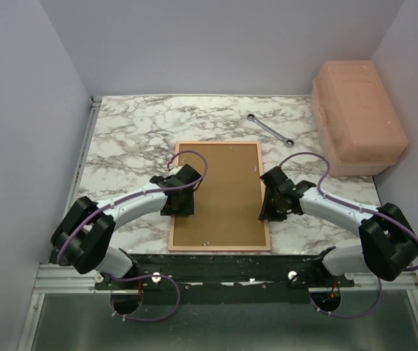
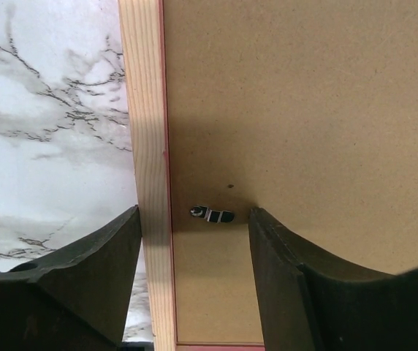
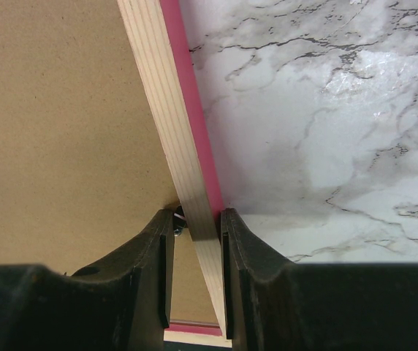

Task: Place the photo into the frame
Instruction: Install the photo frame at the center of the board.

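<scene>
Top view: logged frame [image 1: 220, 248] lying face-down near the front middle of the marble bench [image 1: 136, 139], pale wood reverse up, with a brown backing panel [image 1: 223, 194] seated inside it. Found left claw [image 1: 178, 199] at the frame's left side and right claw [image 1: 273, 206] at its right side, roughly opposite each other. Noted a wrench [image 1: 270, 129] beyond the frame and a pink box [image 1: 359, 117] at far right, both well apart from it. Saw no photo in any view, so could not tell where it lay. Left wrist view: found left claw released, spread wide astride the left side of the frame, one finger over the marble and the other over the panel, with a small metal turn clip [image 2: 211, 214] between them. Right wrist view: found right claw drawn narrow about the frame's right side, outer finger against the pink edge and a second clip just inside. Could not tell whether it was truly pinching. Judged the frame light, stiff and thin in section, offering little purchase while flat. Best taken across a long side near mid-length, with the clips turned aside before lifting the panel.
</scene>
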You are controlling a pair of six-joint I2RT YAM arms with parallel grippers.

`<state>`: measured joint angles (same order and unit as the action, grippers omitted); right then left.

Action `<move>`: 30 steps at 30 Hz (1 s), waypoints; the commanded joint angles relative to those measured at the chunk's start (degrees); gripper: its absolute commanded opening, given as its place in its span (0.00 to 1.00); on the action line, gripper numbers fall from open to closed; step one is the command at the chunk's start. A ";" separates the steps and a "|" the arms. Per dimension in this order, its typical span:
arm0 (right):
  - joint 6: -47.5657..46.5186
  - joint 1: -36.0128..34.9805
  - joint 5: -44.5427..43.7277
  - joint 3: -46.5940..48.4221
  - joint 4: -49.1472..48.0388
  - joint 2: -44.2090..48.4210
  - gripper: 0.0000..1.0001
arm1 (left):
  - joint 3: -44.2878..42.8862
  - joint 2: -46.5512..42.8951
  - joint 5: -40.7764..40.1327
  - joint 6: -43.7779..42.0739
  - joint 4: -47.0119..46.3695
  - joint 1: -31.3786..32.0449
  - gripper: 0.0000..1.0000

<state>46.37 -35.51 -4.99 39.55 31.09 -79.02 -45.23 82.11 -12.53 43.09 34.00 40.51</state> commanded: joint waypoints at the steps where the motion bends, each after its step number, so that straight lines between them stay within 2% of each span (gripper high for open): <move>1: -0.77 -0.32 -1.07 -2.79 -4.11 -4.83 0.03 | -2.60 4.11 1.00 2.37 4.79 -0.04 0.55; 7: -0.93 -0.35 -0.85 -2.83 -4.55 -5.33 0.03 | -2.76 6.66 0.20 2.95 5.38 -0.25 0.34; 16: -1.14 -0.35 -1.01 -2.76 -4.54 -5.53 0.03 | -1.91 6.98 1.39 2.09 5.22 -0.25 0.12; 19: -1.15 -0.35 -0.92 -2.99 -4.64 -5.53 0.03 | -1.88 6.69 1.00 1.85 5.97 -0.21 0.02; 30: -1.17 -0.31 -0.80 -2.80 -4.85 -5.96 0.03 | 2.66 -0.24 3.02 1.15 6.96 -0.19 0.00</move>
<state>45.78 -35.46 -4.86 39.92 30.79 -79.61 -46.76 82.94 -13.93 44.03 38.35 39.75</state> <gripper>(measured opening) 0.325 0.397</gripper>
